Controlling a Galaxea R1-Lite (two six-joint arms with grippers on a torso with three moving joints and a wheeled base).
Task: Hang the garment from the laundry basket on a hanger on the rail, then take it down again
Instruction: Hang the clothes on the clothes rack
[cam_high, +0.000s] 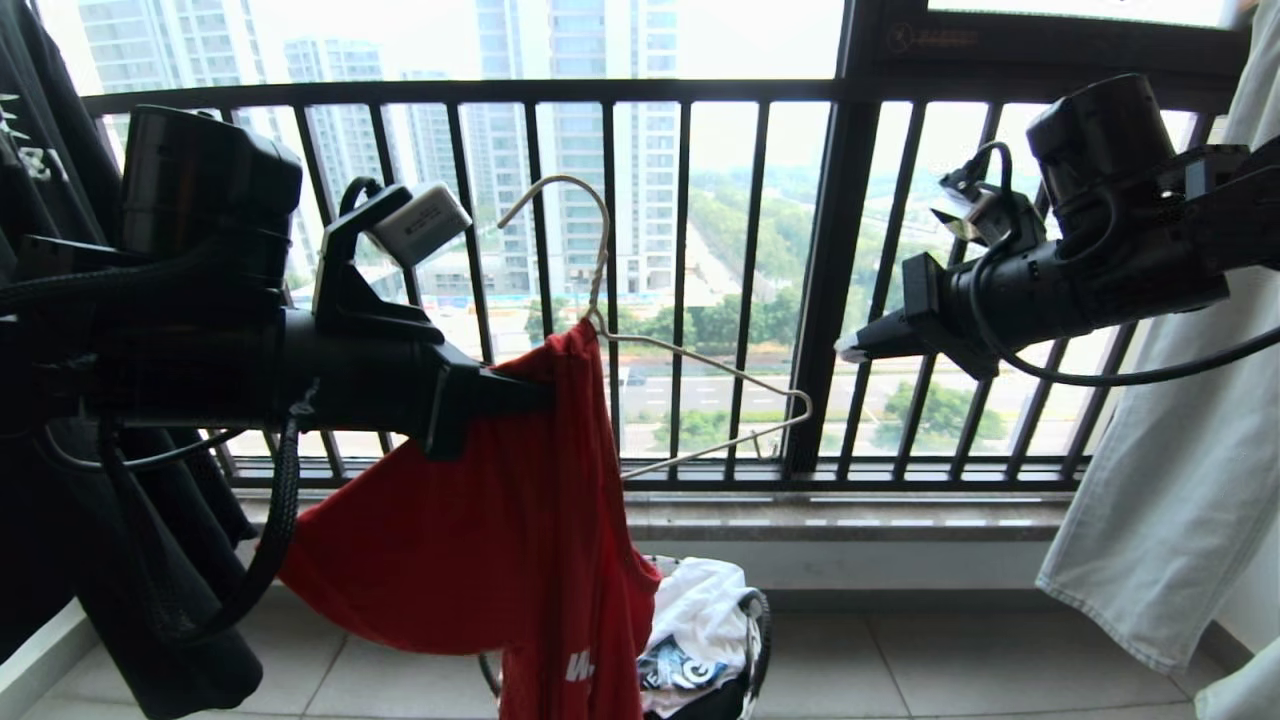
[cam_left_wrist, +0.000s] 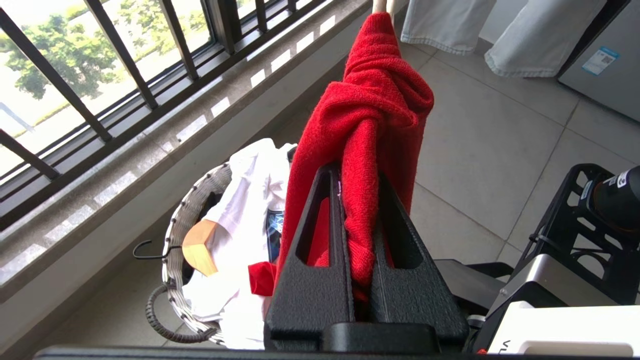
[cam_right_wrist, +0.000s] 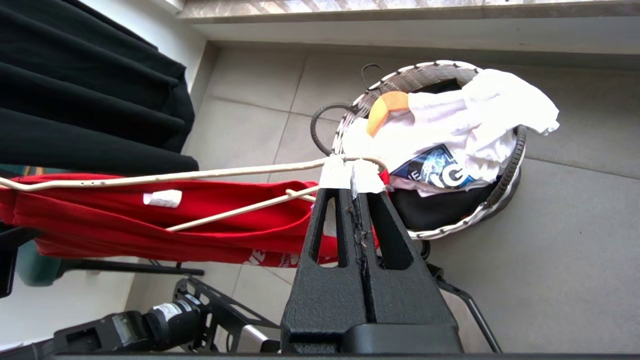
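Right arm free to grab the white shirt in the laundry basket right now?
Probably yes: the right pincer is shut near the wire hanger, empty. The white shirt lies uncovered atop the laundry basket.

One red garment, one wire hanger, one laundry basket, two claws.

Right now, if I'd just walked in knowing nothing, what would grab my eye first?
Probably the red T-shirt, bunched in the left hand and draped half over a thin wire hanger in mid-air before the balcony railing. The right hand is empty, near the hanger's far corner. Below on the floor sits a round laundry basket stuffed with white clothes.
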